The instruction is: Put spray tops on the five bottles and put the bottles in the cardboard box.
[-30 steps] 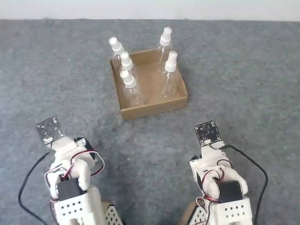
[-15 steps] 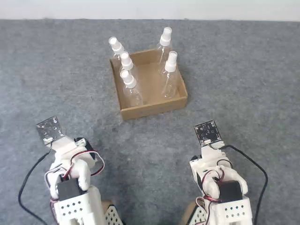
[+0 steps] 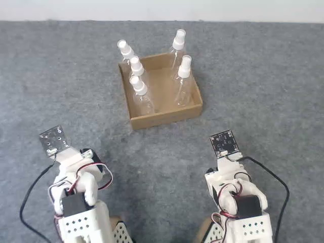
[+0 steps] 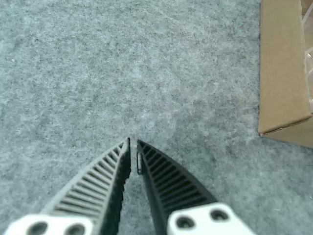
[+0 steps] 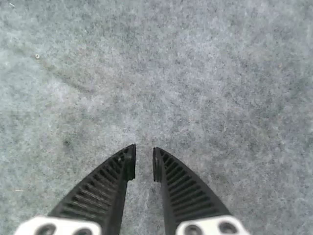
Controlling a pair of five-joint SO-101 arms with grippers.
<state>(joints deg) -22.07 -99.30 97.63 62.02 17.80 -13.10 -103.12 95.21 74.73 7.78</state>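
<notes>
The cardboard box [image 3: 167,117] stands on the grey carpet at the back middle. Five clear bottles with white spray tops stand upright in it: three along its left side [image 3: 126,52] [image 3: 136,67] [image 3: 140,92] and two on its right side [image 3: 177,42] [image 3: 184,76]. Both arms are folded back at the front edge, the left arm [image 3: 76,177] and the right arm [image 3: 234,188], well clear of the box. My left gripper [image 4: 133,142] is shut and holds nothing above bare carpet, with the box's outer wall [image 4: 283,73] off to one side. My right gripper [image 5: 144,150] is shut but for a narrow slit, with nothing in it.
Grey carpet [image 3: 263,91] covers the whole table, with free room around the box. A pale wall runs along the far edge. Black cables [image 3: 273,177] trail beside the arm bases.
</notes>
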